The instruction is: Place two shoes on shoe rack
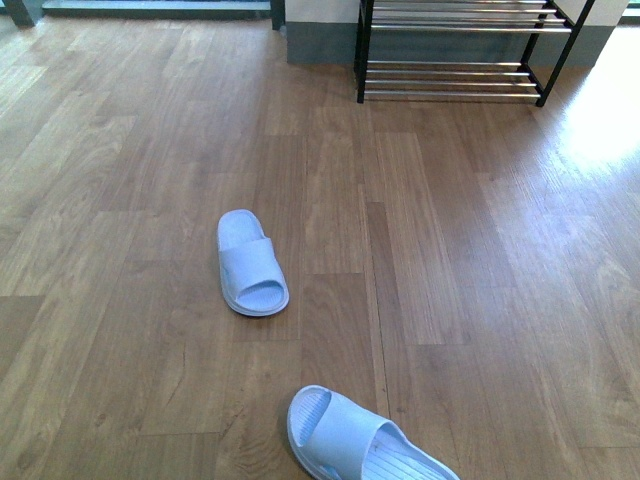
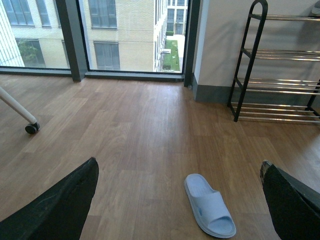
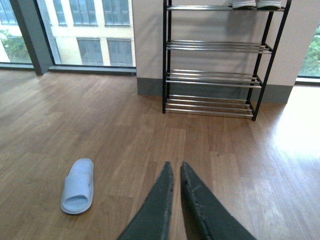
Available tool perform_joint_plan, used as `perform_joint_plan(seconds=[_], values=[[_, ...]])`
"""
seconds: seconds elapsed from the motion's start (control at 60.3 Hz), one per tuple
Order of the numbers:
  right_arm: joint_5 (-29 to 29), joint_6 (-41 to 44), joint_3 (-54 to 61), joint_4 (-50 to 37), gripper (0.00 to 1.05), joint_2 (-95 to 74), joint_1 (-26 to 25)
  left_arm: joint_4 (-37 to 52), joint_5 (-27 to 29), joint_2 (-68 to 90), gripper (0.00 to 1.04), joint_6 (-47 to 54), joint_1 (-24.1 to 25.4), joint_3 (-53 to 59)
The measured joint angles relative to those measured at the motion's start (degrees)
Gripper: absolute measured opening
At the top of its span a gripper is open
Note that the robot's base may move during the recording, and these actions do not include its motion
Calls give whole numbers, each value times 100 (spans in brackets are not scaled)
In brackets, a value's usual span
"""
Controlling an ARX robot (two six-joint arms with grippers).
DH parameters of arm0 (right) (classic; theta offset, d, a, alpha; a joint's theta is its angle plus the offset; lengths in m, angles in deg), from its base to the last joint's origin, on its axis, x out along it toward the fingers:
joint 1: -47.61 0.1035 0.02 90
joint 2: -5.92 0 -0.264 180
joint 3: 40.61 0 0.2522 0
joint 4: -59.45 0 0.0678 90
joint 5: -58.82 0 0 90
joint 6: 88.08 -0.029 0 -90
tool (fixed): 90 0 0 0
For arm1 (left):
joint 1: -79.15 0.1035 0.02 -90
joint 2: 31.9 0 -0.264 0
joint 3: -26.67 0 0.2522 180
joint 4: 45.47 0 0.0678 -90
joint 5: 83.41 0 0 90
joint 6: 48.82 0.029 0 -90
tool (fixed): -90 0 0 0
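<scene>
Left pincer (image 2: 178, 164): spread wide, holding nothing. Pale blue slide (image 1: 250, 262) flat on the floor (image 1: 120, 200), mid-room. Second slide (image 1: 350, 440) nearer the robot, apart from the first. Shoe rack (image 1: 450, 70) far off to the right by the wall, with white-soled shoes (image 3: 252, 4) on the top tier. Right pincer (image 3: 175, 166): fingers closed together, empty. Neither slide is grasped, so their placing looks not yet begun.

Wood-plank floor (image 1: 480, 260) runs to tall dark-framed windows (image 2: 130, 35); a black caster (image 2: 32, 128) on a white leg (image 2: 14, 104) rests near them.
</scene>
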Motion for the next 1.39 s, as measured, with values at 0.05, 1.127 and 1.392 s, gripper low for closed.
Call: perform_joint_plan(seconds=[0.05, 1.127, 1.392], values=[[0, 0, 0, 0, 21, 0, 2, 0, 0, 0, 95, 0, 0, 0], [0, -2, 0, 0, 95, 7, 7, 0, 2, 0, 95, 0, 0, 0], [0, -4, 0, 0, 95, 9, 7, 0, 0, 0, 95, 0, 0, 0]])
